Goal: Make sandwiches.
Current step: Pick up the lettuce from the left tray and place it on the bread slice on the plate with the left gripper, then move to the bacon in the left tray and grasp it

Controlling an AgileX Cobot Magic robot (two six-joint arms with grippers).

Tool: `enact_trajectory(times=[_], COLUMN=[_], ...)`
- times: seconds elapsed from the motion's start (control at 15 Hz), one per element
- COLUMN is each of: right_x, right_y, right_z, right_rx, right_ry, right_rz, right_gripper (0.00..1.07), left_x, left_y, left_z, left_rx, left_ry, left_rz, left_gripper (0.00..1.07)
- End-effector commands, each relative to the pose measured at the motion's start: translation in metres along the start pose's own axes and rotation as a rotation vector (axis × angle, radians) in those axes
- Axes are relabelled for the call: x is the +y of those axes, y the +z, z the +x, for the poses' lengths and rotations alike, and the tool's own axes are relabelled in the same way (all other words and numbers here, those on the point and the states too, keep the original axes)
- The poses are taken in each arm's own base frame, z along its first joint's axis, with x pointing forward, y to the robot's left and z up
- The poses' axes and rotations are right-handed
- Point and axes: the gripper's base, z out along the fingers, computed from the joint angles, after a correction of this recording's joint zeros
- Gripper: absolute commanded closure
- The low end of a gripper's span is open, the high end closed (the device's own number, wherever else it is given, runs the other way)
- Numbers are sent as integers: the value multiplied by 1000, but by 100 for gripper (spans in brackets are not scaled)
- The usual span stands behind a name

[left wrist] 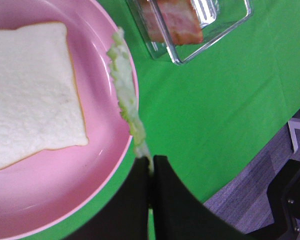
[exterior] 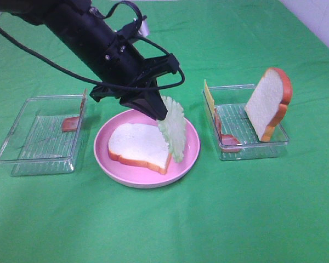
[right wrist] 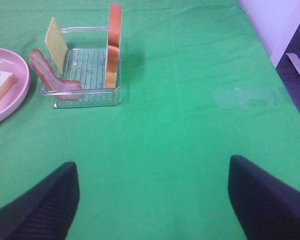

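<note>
Pale green, ruffled toy lettuce leaf [exterior: 174, 127] hangs edge-down from the left gripper [exterior: 156, 112], whose black jaws are pinched tight on the leaf's upper end. Its lower edge dangles over the right side of the round pink plate [exterior: 148, 183], close to the rim and beside the white toy bread slice with orange-brown crust [exterior: 140, 145] that lies flat in the plate. Whether the leaf touches the bread I cannot tell. The step in hand looks like laying lettuce on the base slice, and the stack is only one layer deep. The next move probably calls for carrying the leaf toward the middle of the bread, lowering it so it folds flat, and only then letting go. Released here, it could slump onto the rim. To the right, a clear ribbed plastic tray [exterior: 252, 150] holds a second bread slice [exterior: 268, 103] standing upright, a thin yellow cheese square [exterior: 209, 98] and a pink-red bacon strip [exterior: 228, 141]. The right gripper [right wrist: 152, 180] waits wide and empty above bare green cloth [right wrist: 190, 100], well apart from that tray.
</note>
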Motion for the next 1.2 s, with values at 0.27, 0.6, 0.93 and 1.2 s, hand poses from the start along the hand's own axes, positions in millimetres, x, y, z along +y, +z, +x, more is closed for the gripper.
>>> enact_trajectory(times=[0.27,0.6,0.93,1.2], right_x=[0,0,0,0], right_y=[-1,-1,-1,-1], right_z=[1,1,1,1], right_rx=[-23,-23,-23,-23], right_ry=[-9,-9,-9,-9], right_rz=[8,8,8,8], right_gripper=[30,30,30,30], left_x=[27,39,34,15], left_y=[9,18,2,-37], left_z=[-3,-4,-18,-40], left_rx=[-4,-5,-40,-86], left_ry=[30,-21,-1,-8], left_rz=[-204,-272,-360,-454], left_gripper=[107,97,35,35])
